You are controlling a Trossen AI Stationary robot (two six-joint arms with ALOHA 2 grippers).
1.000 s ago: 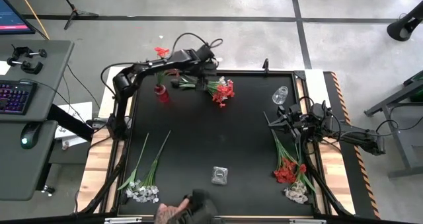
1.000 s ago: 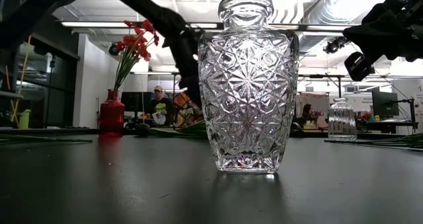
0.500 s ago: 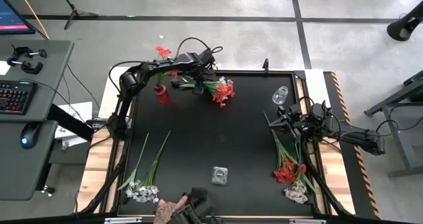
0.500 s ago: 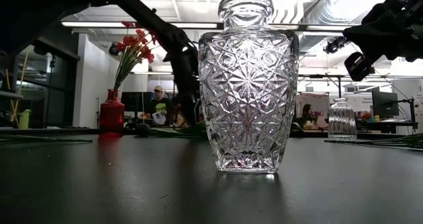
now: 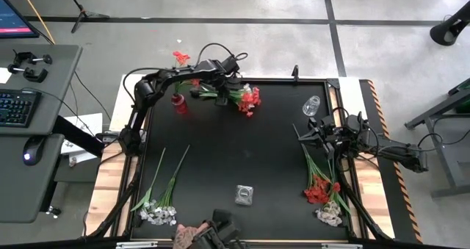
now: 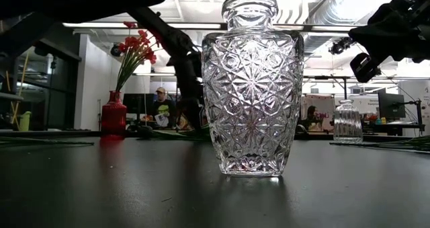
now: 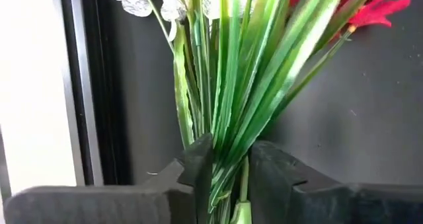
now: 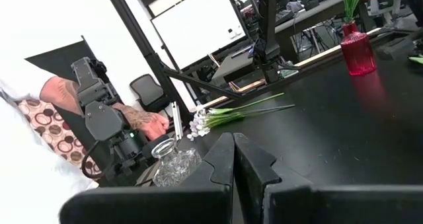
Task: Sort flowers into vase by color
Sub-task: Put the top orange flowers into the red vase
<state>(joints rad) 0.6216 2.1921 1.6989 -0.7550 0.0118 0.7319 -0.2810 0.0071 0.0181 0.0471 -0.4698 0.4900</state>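
Observation:
A bundle of flowers with green stems and red blossoms [image 5: 248, 100] lies on the black table near its far edge. My left gripper [image 5: 220, 95] comes down on its stem end and is shut on the stems [image 7: 228, 118]. A red vase [image 5: 178, 102] with red flowers stands just to its left. A large clear vase [image 5: 244, 195] stands near the front edge, a small clear vase [image 5: 312, 104] at the far right. White flowers [image 5: 158, 212] lie at the front left, red and white ones [image 5: 322, 194] at the front right. My right gripper [image 5: 299, 134] waits shut at the right. My left gripper pinches several green stems [image 7: 232, 159] of the bundle between its two fingers [image 7: 198, 171], toward the stems' free end, away from the blossoms. The fingers come steeply from above and lie across the stems. The blossom end [image 7: 370, 9] lies on the table.
A person's hand and patterned sleeve [image 5: 192, 234] show at the table's front edge, beside a camera mount. Wooden borders run along the table's left and right sides. The middle of the black table top [image 5: 242, 150] is bare.
My left gripper has sunk toward the flower bundle at the far edge, its arm dropping lower in the low view. The right arm has kept still.

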